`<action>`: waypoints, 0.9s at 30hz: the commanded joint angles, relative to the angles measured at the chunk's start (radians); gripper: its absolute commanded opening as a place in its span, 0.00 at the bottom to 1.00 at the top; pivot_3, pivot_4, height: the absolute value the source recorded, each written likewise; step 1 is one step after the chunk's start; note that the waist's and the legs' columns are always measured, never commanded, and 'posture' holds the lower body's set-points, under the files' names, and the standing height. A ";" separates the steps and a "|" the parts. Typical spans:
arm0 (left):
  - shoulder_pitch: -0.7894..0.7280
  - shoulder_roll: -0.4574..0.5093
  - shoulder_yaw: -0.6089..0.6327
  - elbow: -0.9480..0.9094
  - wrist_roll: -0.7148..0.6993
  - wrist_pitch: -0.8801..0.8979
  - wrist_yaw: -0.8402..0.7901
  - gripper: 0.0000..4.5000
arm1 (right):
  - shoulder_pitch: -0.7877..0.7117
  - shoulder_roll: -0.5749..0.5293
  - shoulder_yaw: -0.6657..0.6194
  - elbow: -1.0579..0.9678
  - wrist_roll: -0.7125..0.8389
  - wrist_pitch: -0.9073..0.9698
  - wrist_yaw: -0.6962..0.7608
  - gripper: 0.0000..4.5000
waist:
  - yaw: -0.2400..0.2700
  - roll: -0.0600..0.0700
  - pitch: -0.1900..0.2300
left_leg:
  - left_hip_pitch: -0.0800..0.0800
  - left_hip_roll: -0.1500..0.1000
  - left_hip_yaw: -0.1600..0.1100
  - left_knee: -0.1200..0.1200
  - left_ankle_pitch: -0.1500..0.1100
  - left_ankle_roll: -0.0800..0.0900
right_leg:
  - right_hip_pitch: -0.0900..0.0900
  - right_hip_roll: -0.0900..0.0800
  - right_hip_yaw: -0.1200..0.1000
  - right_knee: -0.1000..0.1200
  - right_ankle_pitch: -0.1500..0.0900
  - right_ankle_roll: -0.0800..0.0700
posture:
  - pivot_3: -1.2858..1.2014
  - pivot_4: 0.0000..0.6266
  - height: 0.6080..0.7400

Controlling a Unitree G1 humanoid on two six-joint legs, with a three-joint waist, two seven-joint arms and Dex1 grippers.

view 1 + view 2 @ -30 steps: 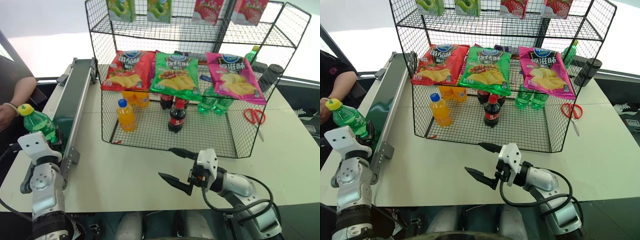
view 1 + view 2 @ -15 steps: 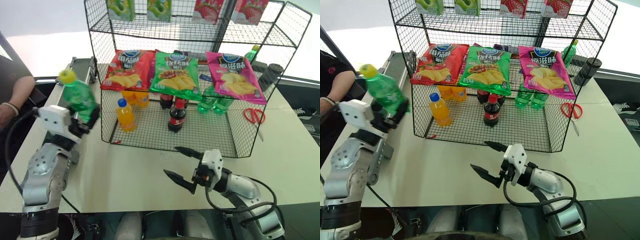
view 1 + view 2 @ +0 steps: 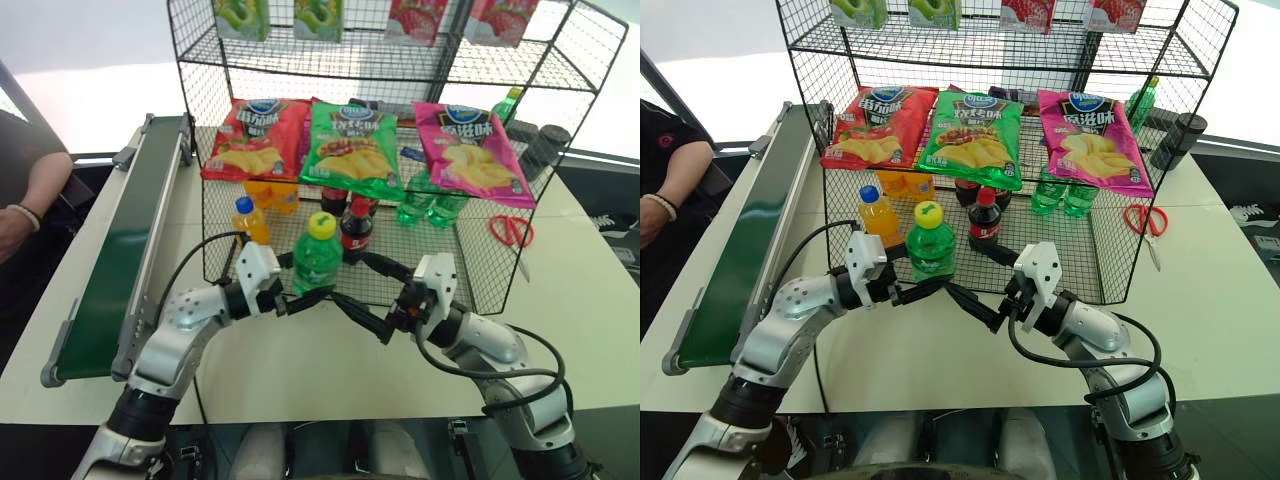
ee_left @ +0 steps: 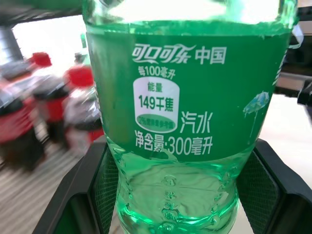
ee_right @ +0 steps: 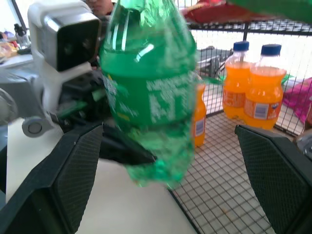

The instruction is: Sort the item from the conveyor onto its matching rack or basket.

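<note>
The item, a green soda bottle [image 3: 317, 262] with a yellow cap, hangs upright just in front of the basket's [image 3: 462, 262] front wall, near its middle. My left gripper [image 3: 305, 290] is shut on the bottle's lower body, reaching in from the left. In the left wrist view the bottle [image 4: 185, 122] stands between the black pads [image 4: 100, 190]. My right gripper [image 3: 350, 278] is open, its fingers pointing left at the bottle and close beside it. In the right wrist view the bottle [image 5: 148, 97] sits between the spread fingers [image 5: 73, 170]. The conveyor [image 3: 110, 270] lies bare at the left.
Inside the basket stand an orange drink bottle [image 3: 250, 222], a cola bottle [image 3: 356, 228] and green bottles [image 3: 430, 205] at the back. Snack bags [image 3: 350, 150] lean on the sloped shelf above. Red scissors [image 3: 510, 230] lie on the table to the right. A person's arm [image 3: 30, 190] rests at the far left.
My left arm swung the bottle from beside the conveyor rightward to the front of the basket. The right gripper rose a little toward it and stayed open.
</note>
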 commanded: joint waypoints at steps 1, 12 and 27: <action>-0.046 -0.024 -0.027 0.034 0.019 -0.073 -0.060 0.65 | 0.002 0.009 -0.005 -0.060 0.025 0.010 -0.017 1.00 | 0.000 0.001 0.000 | 0.000 0.000 0.000 0.000 0.000 0.000 | 0.000 0.001 0.000 0.000 0.000 0.000 | 0.52 0.24 0.94; -0.127 -0.079 -0.066 0.124 0.054 -0.126 -0.160 0.65 | 0.002 0.012 0.009 -0.065 0.016 0.012 -0.044 1.00 | 0.001 0.001 0.000 | 0.000 0.000 0.000 0.000 0.000 0.000 | 0.000 0.001 0.000 0.001 0.000 0.000 | 0.52 0.24 0.94; -0.101 -0.080 -0.052 0.122 0.080 -0.100 -0.154 0.98 | -0.025 0.026 0.005 -0.031 0.012 -0.002 -0.039 0.67 | 0.001 0.001 0.000 | 0.000 0.000 0.000 0.001 0.000 0.000 | 0.000 0.001 0.000 0.001 0.000 0.000 | 0.52 0.24 0.94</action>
